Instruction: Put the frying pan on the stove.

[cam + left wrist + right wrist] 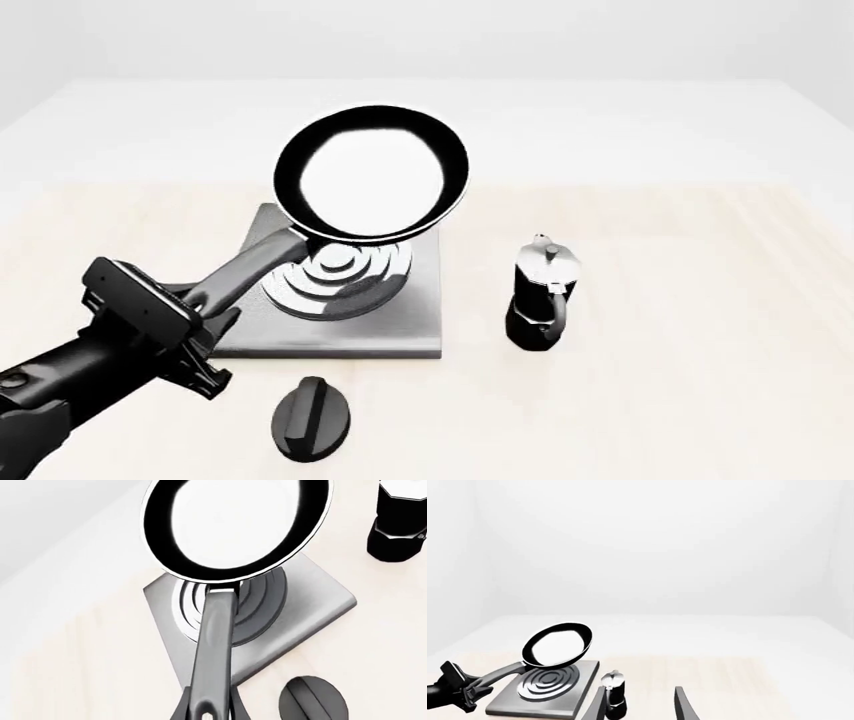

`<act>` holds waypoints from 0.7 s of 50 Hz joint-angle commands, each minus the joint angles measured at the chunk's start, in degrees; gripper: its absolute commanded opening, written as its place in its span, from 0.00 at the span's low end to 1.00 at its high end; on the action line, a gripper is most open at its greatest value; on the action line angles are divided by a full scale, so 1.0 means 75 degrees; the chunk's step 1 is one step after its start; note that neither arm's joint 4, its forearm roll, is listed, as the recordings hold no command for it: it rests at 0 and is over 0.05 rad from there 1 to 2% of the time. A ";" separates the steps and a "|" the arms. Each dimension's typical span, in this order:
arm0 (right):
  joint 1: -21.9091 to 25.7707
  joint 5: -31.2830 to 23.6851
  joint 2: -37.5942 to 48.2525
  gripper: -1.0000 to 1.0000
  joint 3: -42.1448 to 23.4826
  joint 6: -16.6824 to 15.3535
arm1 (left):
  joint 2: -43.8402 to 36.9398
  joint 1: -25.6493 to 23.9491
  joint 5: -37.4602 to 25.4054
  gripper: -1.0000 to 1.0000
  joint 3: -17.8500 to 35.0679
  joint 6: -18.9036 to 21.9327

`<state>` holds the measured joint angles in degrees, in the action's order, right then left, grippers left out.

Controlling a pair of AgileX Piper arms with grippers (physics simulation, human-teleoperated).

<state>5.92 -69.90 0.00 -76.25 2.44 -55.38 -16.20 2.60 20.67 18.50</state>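
Note:
The frying pan (374, 175), black with a pale glossy inside, hangs tilted in the air over the stove (400, 330), a grey square slab with silver rings. My left gripper (203, 312) is shut on the far end of the pan's long dark handle, at the stove's near-left corner. In the left wrist view the handle runs from the left gripper (208, 711) up to the frying pan (237, 525), above the stove (313, 605). The right wrist view shows my right gripper (640, 707) open and holding nothing, well back from the frying pan (557, 645) and stove (507, 702).
A black-and-silver moka pot (541, 295) stands just right of the stove. A black oval knob (314, 418) lies on the table in front of the stove, near the left arm. The right arm is outside the front view.

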 commanded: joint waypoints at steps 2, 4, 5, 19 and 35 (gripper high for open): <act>-0.0006 0.0000 0.0000 1.00 0.0188 -0.0033 | 0.0822 0.0044 -0.0122 0.00 -0.0320 -0.0183; -0.0001 0.0000 0.0000 1.00 0.0190 -0.0046 | 0.0924 0.0102 -0.0139 0.00 -0.0405 -0.0202; 0.0000 0.0000 0.0000 1.00 0.0189 -0.0051 | 0.1000 0.0096 -0.0165 0.00 -0.0461 -0.0213; -0.0002 0.0000 0.0000 1.00 0.0194 -0.0072 | 0.1232 0.0282 0.0007 0.00 -0.0953 -0.0352; -0.0015 0.0000 0.0000 1.00 0.0196 -0.0078 | 0.1363 0.0452 0.0255 0.00 -0.1430 -0.0456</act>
<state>5.90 -69.90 0.00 -76.19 1.96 -48.26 -12.54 3.94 10.60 17.03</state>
